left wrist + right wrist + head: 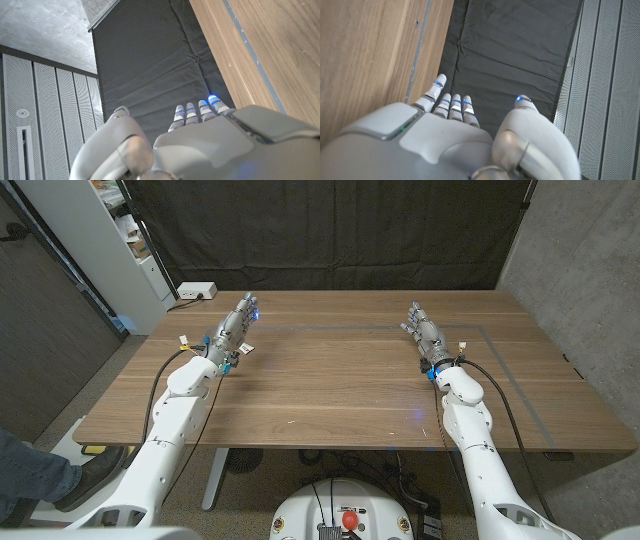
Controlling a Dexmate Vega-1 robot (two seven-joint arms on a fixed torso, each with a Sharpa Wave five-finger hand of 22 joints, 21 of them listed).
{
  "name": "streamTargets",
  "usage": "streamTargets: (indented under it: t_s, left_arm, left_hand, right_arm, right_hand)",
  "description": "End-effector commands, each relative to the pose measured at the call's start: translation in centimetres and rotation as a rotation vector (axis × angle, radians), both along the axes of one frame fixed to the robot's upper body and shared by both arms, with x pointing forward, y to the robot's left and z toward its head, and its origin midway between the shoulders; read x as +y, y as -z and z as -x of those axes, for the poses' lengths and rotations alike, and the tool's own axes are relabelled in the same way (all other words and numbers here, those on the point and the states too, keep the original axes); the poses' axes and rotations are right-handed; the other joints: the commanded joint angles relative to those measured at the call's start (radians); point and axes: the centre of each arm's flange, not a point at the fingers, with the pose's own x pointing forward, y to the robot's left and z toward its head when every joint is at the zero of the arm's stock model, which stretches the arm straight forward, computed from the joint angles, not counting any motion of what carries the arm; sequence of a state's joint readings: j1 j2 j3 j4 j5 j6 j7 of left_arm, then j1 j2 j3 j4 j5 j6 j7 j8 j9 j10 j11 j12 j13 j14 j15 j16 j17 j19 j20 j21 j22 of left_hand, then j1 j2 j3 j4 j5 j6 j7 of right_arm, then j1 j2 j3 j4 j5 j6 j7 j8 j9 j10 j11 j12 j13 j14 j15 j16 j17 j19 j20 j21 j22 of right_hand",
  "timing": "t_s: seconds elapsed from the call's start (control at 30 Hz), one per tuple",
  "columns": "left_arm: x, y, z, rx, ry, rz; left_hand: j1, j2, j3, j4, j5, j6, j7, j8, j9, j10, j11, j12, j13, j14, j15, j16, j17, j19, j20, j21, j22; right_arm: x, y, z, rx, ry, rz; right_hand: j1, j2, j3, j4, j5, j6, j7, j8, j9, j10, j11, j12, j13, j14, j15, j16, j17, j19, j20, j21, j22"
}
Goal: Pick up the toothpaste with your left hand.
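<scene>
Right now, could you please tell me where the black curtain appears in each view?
Head view: black curtain hangs behind the table.
Left wrist view: beyond the left robot hand, bordering the table.
Right wrist view: beyond the right robot hand.
Shared landmark: grey tape line.

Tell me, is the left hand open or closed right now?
Open. The left hand holds nothing, its fingers extended straight over the wooden table.

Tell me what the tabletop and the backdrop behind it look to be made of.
The brown rectangular tabletop looks like wood or wood-look laminate with a matte finish: long grain streaks, little glare. The dark backdrop behind the table looks like matte fabric: it hangs in creases and folds, seen closer in the left wrist view.
</scene>
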State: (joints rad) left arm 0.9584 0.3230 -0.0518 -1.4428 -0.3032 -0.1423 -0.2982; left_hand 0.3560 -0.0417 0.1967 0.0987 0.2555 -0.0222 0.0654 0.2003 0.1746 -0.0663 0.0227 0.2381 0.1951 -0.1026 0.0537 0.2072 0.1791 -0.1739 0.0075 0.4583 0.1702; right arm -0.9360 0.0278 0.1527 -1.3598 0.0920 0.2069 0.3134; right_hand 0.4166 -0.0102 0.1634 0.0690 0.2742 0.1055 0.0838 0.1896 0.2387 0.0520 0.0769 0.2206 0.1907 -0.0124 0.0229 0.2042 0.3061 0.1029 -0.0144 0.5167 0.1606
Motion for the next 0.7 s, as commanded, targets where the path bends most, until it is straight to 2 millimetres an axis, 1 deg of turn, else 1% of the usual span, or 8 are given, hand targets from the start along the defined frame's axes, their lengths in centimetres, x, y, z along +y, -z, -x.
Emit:
streamTargets:
  t_s: [0.03,0.4,0.7]
  left_arm:
    - [1.75,-0.11,0.59,-0.016,-0.006,0.002]
    - [2.48,-0.34,1.27,-0.022,-0.016,-0.028]
    - [2.38,-0.28,1.48,-0.032,-0.003,-0.03]
  left_hand:
    - [0.002,0.008,0.003,-0.007,0.005,0.009,0.003,0.008,0.004,0.011,-0.002,0.004,0.001,0.008,0.002,0.004,0.003,-0.059,0.004,-0.003,0.002]
    - [0.004,0.009,0.003,-0.01,0.004,0.017,0.001,0.008,0.004,0.019,-0.002,0.005,0.001,0.016,0.002,0.005,0.003,-0.053,0.006,-0.007,0.002]
    - [0.005,0.009,0.002,-0.013,0.003,0.025,0.0,0.007,0.004,0.027,-0.003,0.005,0.0,0.02,0.001,0.004,0.004,-0.05,0.008,-0.012,0.002]
  right_arm:
    - [0.52,-0.28,-0.44,0.003,0.004,0.006]
    - [0.51,-0.35,-0.59,0.007,0.001,0.006]
    - [0.56,-0.41,-0.43,-0.001,0.0,0.001]
  right_hand:
    - [0.003,0.012,0.005,-0.008,0.006,0.003,-0.005,0.009,0.0,0.01,0.0,-0.001,0.0,0.009,-0.001,0.006,-0.002,0.011,-0.001,-0.003,0.003]
    - [0.003,0.013,0.004,-0.009,0.007,0.006,-0.006,0.009,-0.005,0.012,-0.002,-0.004,0.0,0.01,0.0,0.006,-0.007,0.015,0.002,-0.009,0.003]
    - [0.002,0.014,0.003,-0.01,0.007,0.009,-0.007,0.01,-0.01,0.016,-0.001,-0.005,0.0,0.013,-0.002,0.006,-0.011,0.018,0.003,-0.015,0.003]
